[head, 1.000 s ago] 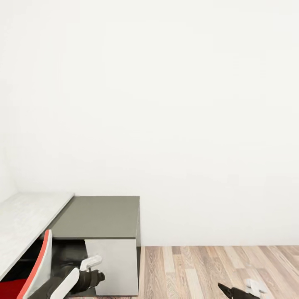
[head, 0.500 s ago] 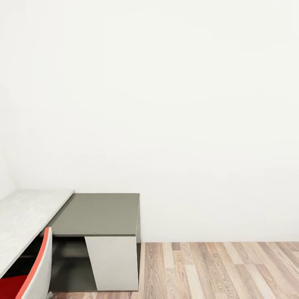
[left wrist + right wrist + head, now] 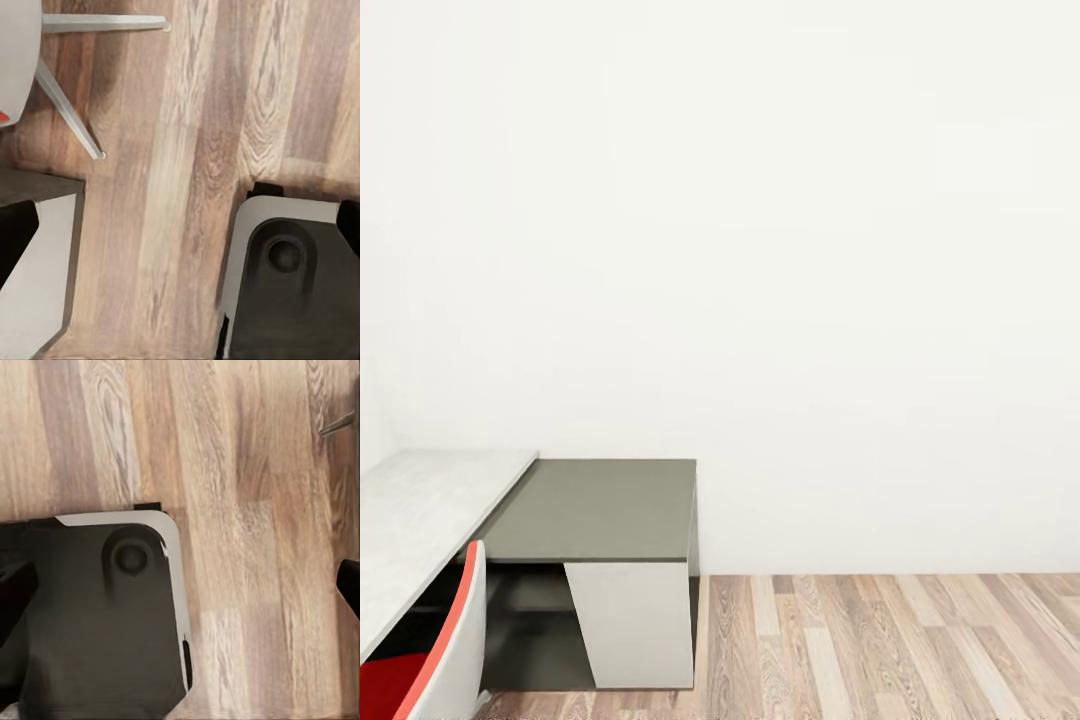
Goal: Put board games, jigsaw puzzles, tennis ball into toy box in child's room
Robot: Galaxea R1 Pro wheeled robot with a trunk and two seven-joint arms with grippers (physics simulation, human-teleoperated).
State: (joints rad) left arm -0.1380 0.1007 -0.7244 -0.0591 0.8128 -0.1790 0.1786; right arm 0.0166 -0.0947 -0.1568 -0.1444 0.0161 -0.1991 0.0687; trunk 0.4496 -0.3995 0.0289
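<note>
The table (image 3: 420,510) shows as a pale grey-white top along the left of the head view, bare where I see it. The toys, the toy box and the bed are out of view. Both wrist views look straight down at the wood-plank floor. My left gripper (image 3: 180,232) has dark fingertips (image 3: 352,221) at the frame's edges, wide apart with nothing between them. My right gripper (image 3: 180,592) is spread the same way, its fingertips (image 3: 349,585) also at the edges, over the floor and my dark base (image 3: 90,622).
A lower dark-grey-topped cabinet (image 3: 600,510) with a white side panel adjoins the table against the white wall. A red chair (image 3: 430,660) stands at the lower left, its metal legs (image 3: 71,112) near my left arm. Wood floor (image 3: 890,640) stretches to the right.
Both arms, seen at the bottom of the head view a second ago, have dropped out of it. The whole picture has shifted slightly upward, so the camera moved.
</note>
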